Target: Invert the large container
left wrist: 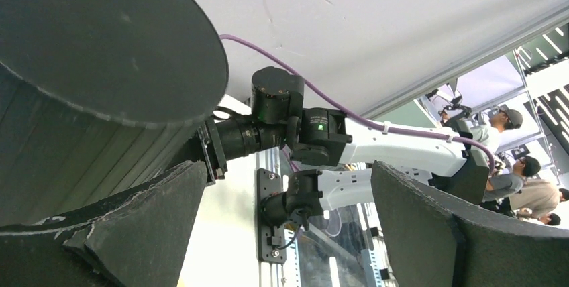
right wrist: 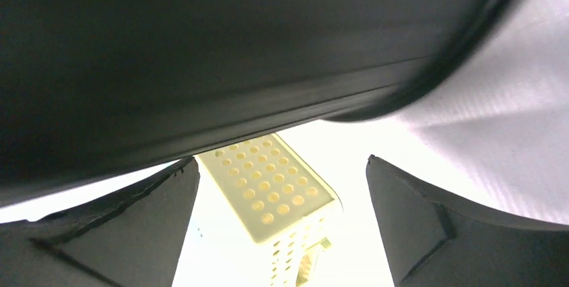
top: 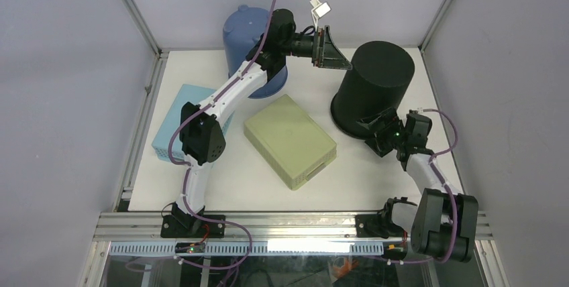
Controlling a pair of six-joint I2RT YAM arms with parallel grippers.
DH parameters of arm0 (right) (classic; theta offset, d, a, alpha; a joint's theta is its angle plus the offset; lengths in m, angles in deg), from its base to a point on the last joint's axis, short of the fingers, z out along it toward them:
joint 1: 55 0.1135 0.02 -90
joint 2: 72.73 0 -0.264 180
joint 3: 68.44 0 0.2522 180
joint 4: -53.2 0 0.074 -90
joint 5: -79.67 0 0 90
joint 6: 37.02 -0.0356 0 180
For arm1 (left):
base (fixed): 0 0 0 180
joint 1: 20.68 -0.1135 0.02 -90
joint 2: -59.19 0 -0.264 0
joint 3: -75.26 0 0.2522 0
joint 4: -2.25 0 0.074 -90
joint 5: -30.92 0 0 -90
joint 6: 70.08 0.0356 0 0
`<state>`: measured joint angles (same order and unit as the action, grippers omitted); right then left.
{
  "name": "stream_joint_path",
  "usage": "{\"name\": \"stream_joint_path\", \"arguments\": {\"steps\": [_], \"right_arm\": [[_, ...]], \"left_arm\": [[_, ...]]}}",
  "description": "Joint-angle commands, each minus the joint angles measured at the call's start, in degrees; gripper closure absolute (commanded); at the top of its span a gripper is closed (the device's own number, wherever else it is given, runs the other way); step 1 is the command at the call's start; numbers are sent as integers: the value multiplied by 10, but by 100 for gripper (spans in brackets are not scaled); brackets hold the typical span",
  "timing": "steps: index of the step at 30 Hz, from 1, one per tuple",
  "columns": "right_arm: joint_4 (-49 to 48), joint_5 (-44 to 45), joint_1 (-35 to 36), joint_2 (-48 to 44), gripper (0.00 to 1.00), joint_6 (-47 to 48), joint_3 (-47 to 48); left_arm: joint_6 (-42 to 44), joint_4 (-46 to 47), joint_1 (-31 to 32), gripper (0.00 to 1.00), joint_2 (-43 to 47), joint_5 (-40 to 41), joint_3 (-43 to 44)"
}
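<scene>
Nearest you, the right tool sits low at the near rim of the black bucket. Its fingers are spread wide with nothing between them. In its wrist view the rim bead runs just above the fingertips, and a bright strip of tabletop shows under it, so I can't tell if the rim sits flat there. The bucket lies straight ahead of this tool, slightly up and to the far side. Left of it, mid-tabletop, is the yellow box with the perforated face, well apart from the bucket. The bucket stands on the far right of the tabletop with its long axis roughly upright. Its flat closed end faces up and its wider rim is down, so I judge it mouth-down or very nearly. The left tool is high at the bucket's far-left top edge, also open and holding nothing. One finger is just beside the ribbed wall; I can't tell whether it touches. Both tools are close, but the right one is nearer the rim, so any settling or nudge turns on that near-rim contact. Farther left are a pale blue box and a blue bucket. No brand, label or writing can be read.
</scene>
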<state>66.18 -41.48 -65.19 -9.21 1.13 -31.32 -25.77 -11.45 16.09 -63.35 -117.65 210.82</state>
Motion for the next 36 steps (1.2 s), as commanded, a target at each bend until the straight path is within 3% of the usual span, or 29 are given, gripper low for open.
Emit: {"name": "stream_joint_path", "arguments": {"steps": [1,4,7,10,13,16,19,26,36], "right_arm": [[89,82,3,-16,1,40,52],[182,127,3,-53,1,83,74],[299,190,3,-116,1,144,105],[416,264,4,-184,1,181,144],[473,263,4,-220,1,196,217],[533,304,4,-219,1,202,304],[572,348,4,-193,1,233,399],[614,402,4,-101,1,287,597],[550,386,4,-94,1,297,646]], "left_arm": [[6,-4,4,1,45,12,24],[40,-55,4,1,61,35,24],[131,-179,4,1,99,109,24],[235,-335,4,1,158,271,16],[286,-395,3,1,237,422,-54],[303,-412,3,1,321,550,-160],[298,-421,3,1,388,625,-231],[258,-434,3,1,487,724,-286],[242,-429,3,1,529,822,-337]]}}
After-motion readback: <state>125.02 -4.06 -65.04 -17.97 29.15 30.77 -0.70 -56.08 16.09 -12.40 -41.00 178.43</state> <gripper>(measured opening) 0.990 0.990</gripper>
